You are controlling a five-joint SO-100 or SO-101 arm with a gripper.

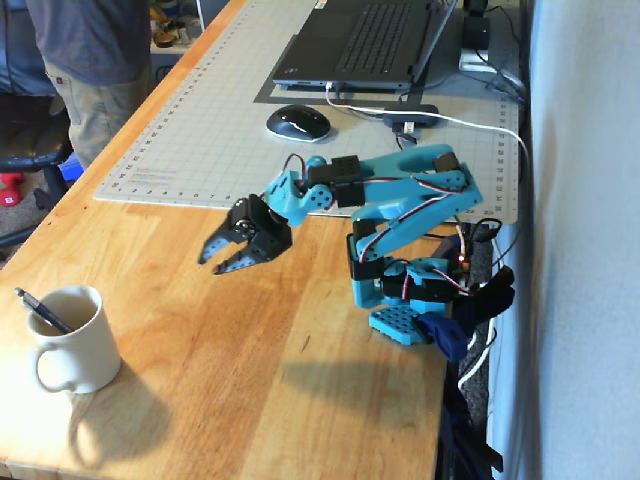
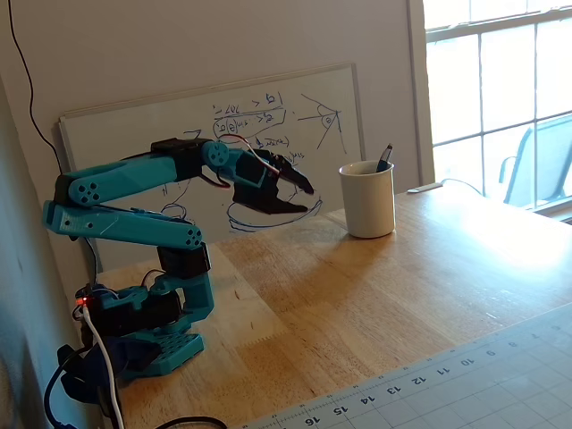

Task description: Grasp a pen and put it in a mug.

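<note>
— Cream mug (image 1: 72, 340) in a fixed view, near the table's (image 1: 260, 350) corner: is the pen (image 1: 42, 310) in it?

— Yes, leaning on the rim, its top poking out. The gripper (image 1: 222, 256) hangs well apart from it, fingers spread, empty.

— And in the other fixed view?

— The same. The pen (image 2: 384, 157) sticks up from the mug (image 2: 367, 200); the gripper (image 2: 308, 197) is open, above the wood, short of it.

— So what's left?

— Nothing much, I'd judge; the drop looks done.

Two opposed elevated views, shared arm (image 1: 400, 230)
</note>
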